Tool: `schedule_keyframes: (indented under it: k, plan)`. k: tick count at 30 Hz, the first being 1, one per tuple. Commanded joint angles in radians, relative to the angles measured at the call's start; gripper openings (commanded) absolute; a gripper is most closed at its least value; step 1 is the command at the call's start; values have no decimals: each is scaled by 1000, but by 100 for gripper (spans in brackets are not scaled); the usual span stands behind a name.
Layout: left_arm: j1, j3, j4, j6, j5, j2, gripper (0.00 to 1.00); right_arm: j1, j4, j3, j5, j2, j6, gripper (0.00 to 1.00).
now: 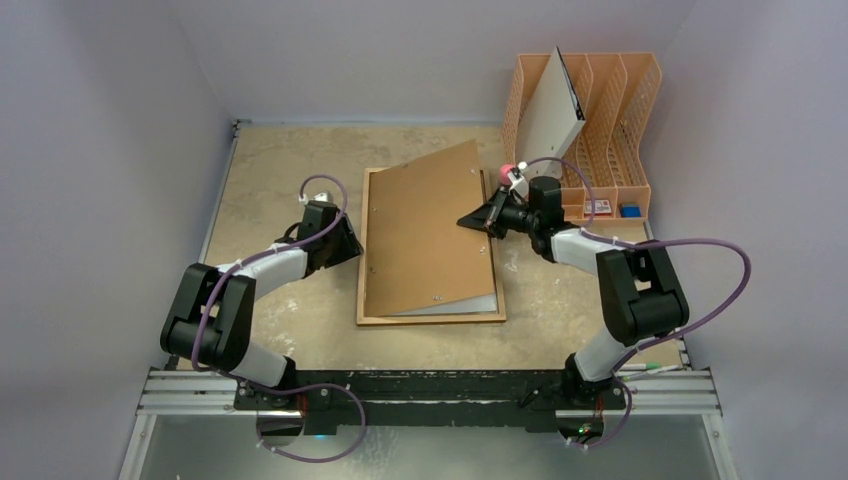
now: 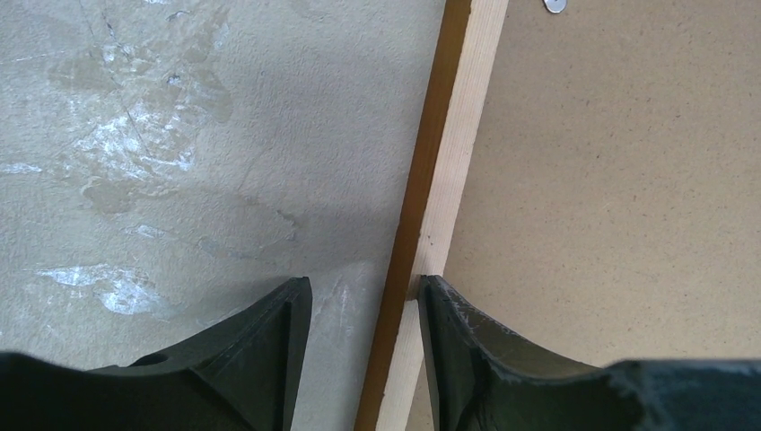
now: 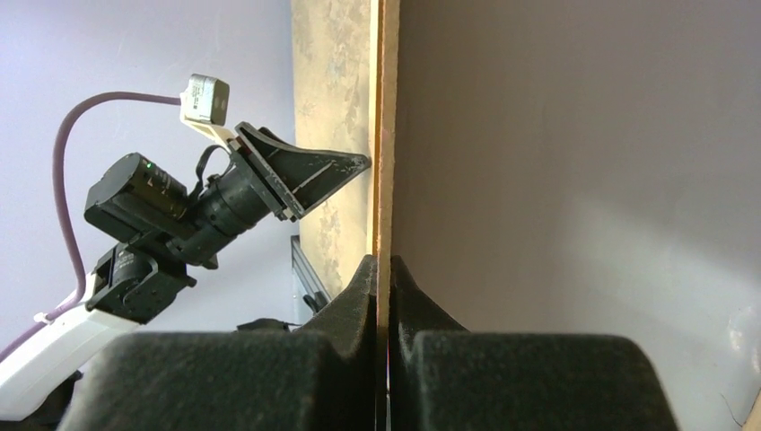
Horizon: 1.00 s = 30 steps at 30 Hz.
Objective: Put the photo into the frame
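Note:
The light brown wooden frame [image 1: 430,318] lies flat mid-table. The plain brown backing board [image 1: 425,235] rests askew on it, with its right edge lifted. My right gripper [image 1: 478,220] is shut on that right edge, seen edge-on in the right wrist view [image 3: 382,269]. My left gripper [image 1: 350,240] is open and straddles the frame's left rail [image 2: 458,162]; one finger [image 2: 283,314] is over the table and the other [image 2: 444,314] is over the rail. The photo's printed face is hidden. A pale strip [image 1: 465,303] shows under the board's near edge; I cannot tell whether it is print or pane.
An orange wire file organizer [image 1: 615,120] stands at the back right, with a white sheet [image 1: 550,110] leaning in its left slot and small items at its foot. A pink object [image 1: 506,171] sits by the right wrist. Walls enclose the table on three sides.

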<state>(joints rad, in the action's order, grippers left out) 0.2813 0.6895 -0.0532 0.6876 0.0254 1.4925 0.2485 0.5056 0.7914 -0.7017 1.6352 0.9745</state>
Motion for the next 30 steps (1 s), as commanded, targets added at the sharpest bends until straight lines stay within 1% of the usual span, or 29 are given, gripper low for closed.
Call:
schedule_keyframes:
  k: [1, 4, 7, 12, 16, 19, 22, 25, 28, 30]
  plan:
    - [-8, -4, 32, -14, -11, 12, 49, 6, -34, 52, -41, 15, -33, 0]
    - [-8, -1, 33, -14, -17, 13, 49, 6, -23, 59, -37, 44, -41, 0]
    - [-8, -2, 32, -13, -21, 10, 49, 7, -56, 76, -31, 69, -71, 0]
    - [-8, 0, 28, -11, -21, 2, 49, 12, -177, 124, 8, 77, -161, 20]
    - [-8, 8, 24, -11, -20, -3, 49, 21, -255, 160, 47, 73, -228, 33]
    - [-8, 14, 24, -11, -16, -4, 50, 33, -308, 190, 74, 77, -275, 49]
    - [-8, 13, 33, -5, -8, -6, 51, 46, -366, 218, 109, 89, -317, 62]
    - [-8, 13, 38, 0, -1, -8, 52, 67, -428, 247, 182, 85, -365, 74]
    - [-8, 13, 38, 5, 4, -11, 54, 92, -496, 276, 282, 73, -397, 83]
    - [-8, 14, 38, 6, 8, -16, 55, 103, -540, 295, 334, 70, -412, 86]
